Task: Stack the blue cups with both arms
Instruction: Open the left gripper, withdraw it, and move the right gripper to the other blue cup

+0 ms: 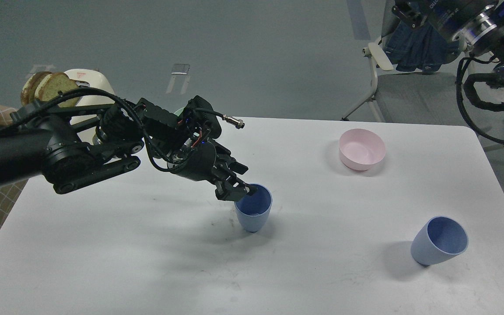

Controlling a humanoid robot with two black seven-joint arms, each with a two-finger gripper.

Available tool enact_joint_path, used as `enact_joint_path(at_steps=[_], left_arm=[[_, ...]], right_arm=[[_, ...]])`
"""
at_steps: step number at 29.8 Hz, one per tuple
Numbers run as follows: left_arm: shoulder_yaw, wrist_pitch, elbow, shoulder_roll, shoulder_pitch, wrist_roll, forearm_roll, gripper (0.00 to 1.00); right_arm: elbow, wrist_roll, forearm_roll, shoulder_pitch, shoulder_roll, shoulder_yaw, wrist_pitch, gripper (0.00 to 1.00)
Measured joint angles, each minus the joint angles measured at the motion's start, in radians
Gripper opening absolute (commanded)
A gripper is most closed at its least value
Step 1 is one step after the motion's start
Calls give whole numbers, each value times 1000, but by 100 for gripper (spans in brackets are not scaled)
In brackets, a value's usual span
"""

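A robotics lab or test room: a plain white rectangular surface stands on a bare grey floor with taped markings (faint white lines), a white-framed folding chair draped in dark blue cloth behind it, black cabled robot arm reaching across

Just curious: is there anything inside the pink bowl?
The pink bowl looks empty: its far inner wall and most of its floor show bare. The near rim hides a strip of the floor.

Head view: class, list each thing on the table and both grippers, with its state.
Left gripper: open at near cup's rim.
Near blue cup: upright, not gripped.
Far blue cup: standing upright, free.
Pink bowl: upright, empty.
Right gripper: partly in view at top edge.
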Motion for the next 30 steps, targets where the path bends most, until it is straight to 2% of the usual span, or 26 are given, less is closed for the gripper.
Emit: enact_joint_path(at_steps=[5,8,13,19,23,26,30], left_arm=[[-36,0,1,80,-81,0,-202,89],[-79,0,36,132,-97,0,-400,90],[-145,0,150,166,-85,0,-762,90],[-153,1,278,151,-53,0,-1160,91],[-153,1,324,120,-32,1,-1334,91],[-153,2,333,111,-24,0,-1369,91],[-153,3,334,96,-19,0,-1375,91]], right_arm=[[59,0,-7,-9,-96,-19,0,100],[159,0,-54,-18,-216,-83,0,100],[359,0,-197,-60,-455,-132,0,100],[625,0,-430,-151,-759,-136,-2,100],[785,3,-537,-240,-945,-154,-42,100],[832,5,-581,-292,-1009,-188,-87,100],[845,6,-652,-332,-1028,-271,-173,100]])
